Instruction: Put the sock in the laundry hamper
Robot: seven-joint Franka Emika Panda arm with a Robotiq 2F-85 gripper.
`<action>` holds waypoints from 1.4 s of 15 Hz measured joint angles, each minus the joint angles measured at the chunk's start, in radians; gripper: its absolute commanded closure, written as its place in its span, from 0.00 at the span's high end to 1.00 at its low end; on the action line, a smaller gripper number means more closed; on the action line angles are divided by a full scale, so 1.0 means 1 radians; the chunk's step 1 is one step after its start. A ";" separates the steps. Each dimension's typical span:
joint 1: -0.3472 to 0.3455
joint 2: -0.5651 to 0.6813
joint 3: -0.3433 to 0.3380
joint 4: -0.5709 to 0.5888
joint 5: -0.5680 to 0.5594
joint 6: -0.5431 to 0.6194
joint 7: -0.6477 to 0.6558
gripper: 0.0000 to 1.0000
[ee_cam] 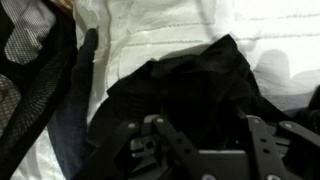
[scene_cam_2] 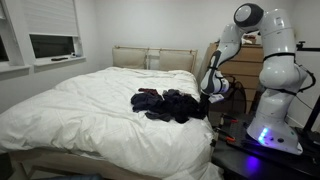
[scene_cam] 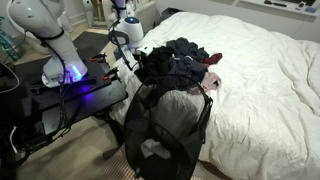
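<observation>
The black Robotiq gripper (ee_cam: 190, 135) is closing its jaws, still partly apart, down in a heap of dark garments (scene_cam_2: 165, 103) on the white bed (scene_cam_2: 80, 110). Which piece is the sock cannot be told. The tall black mesh laundry hamper (scene_cam: 136, 135) stands against the bed's edge, beside the heap.

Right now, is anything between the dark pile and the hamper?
Yes. The hamper stands open at the edge of the bed, beside the pile; in the wrist view a dark garment lies between them.
</observation>
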 measured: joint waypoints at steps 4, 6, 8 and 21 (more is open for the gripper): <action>-0.014 0.004 0.010 0.000 -0.007 0.002 0.000 0.00; -0.017 0.005 0.012 0.000 -0.008 0.002 0.000 0.00; -0.020 0.005 0.013 0.000 -0.009 0.001 0.000 0.01; -0.174 -0.474 0.115 0.116 0.032 -0.836 0.001 0.02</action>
